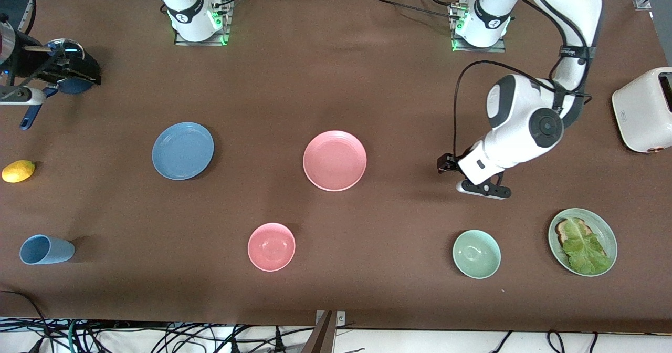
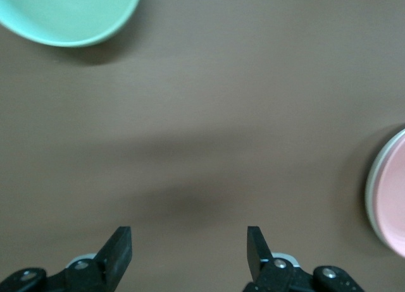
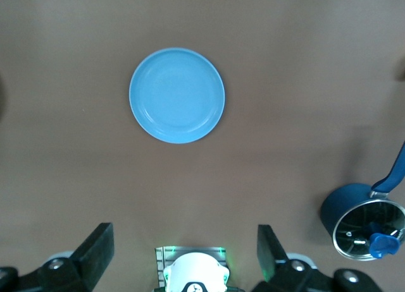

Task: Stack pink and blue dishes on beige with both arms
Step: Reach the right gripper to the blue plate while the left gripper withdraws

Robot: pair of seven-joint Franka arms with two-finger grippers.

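Observation:
The pink plate [image 1: 335,160] lies mid-table. A thin pale rim [image 2: 369,192] shows under its edge in the left wrist view, so the beige plate seems to lie beneath it, almost wholly hidden. The blue plate [image 1: 182,151] lies flat toward the right arm's end, and also appears in the right wrist view [image 3: 177,95]. My left gripper [image 1: 480,189] [image 2: 190,232] hangs open and holds nothing, low over bare table between the pink plate and a green bowl [image 1: 476,253]. My right gripper [image 3: 186,232] is open and holds nothing, high over the table, at the left edge of the front view.
Nearer the front camera are a pink bowl [image 1: 271,246], a blue cup [image 1: 46,249] on its side and a green plate [image 1: 609,237] with toast and lettuce. A lemon [image 1: 18,171] and a dark blue pot [image 1: 73,82] sit at the right arm's end, a white toaster [image 1: 643,108] at the left arm's end.

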